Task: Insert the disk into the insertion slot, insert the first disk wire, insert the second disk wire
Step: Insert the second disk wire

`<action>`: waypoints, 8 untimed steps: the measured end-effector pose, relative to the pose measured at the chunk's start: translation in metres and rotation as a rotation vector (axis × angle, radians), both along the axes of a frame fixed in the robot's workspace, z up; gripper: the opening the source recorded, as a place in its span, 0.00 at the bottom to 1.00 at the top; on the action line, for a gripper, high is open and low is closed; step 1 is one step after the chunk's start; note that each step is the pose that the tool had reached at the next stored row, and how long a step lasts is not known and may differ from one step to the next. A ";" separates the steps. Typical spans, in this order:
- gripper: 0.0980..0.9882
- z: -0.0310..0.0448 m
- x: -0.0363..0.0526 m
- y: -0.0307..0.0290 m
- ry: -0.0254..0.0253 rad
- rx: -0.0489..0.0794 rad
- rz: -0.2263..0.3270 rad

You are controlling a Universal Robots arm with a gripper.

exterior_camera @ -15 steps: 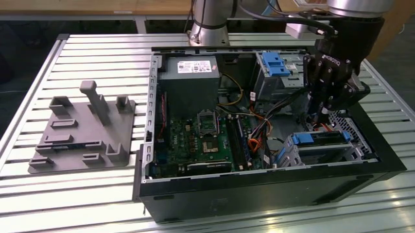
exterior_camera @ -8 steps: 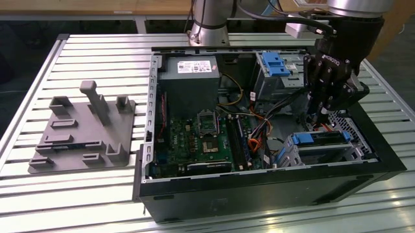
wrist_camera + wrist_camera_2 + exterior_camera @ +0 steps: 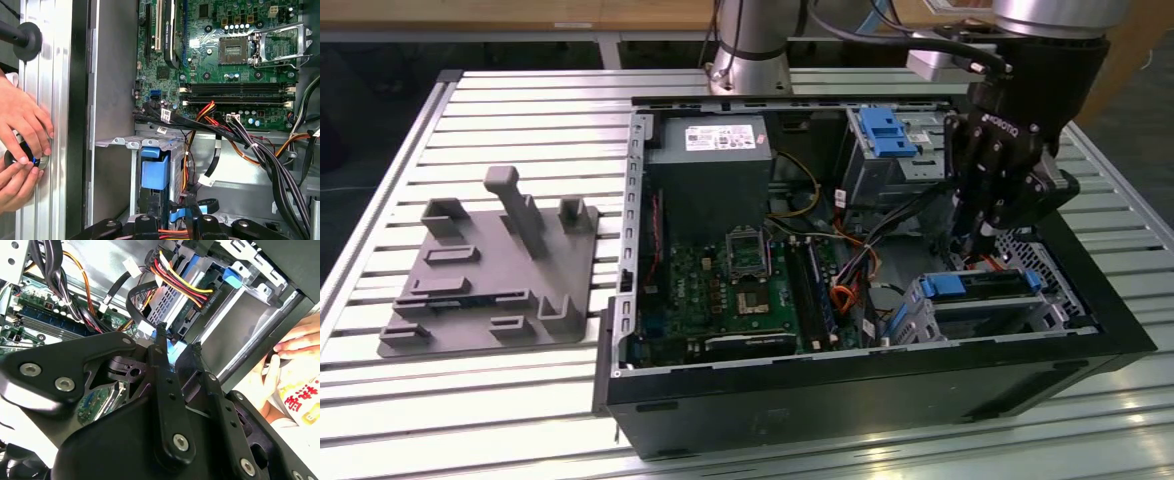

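**Gripper down at the drive cage, disk seated**

Loose cable bundle crosses the case between motherboard and the insertion slot. The disk sits in that slot, directly under the gripper. Fingers about half open, pinching a blue cable (thin, flat) at the disk's connector end. First wrist view adds a person's hands outside the case wall.

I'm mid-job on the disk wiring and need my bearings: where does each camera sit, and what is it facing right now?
Exterior view: off the arm, above the bench, looking down into the open computer case; the arm and gripper hang over the disk.
Second wrist view: on the wrist, looking past the fingers at the disk's wired end; a person's hand beside the case.
First wrist view: on the wrist, facing the motherboard; hands outside the case.
Shared: wire bundle, case.
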State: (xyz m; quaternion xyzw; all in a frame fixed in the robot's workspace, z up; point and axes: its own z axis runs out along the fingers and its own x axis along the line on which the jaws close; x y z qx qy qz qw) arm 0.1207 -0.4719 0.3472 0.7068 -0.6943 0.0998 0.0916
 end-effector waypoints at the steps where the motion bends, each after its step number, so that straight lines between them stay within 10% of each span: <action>1: 0.28 -0.0001 0.0000 0.0000 0.0000 0.000 0.000; 8: 0.19 -0.0010 0.0001 0.0000 0.0000 0.000 0.000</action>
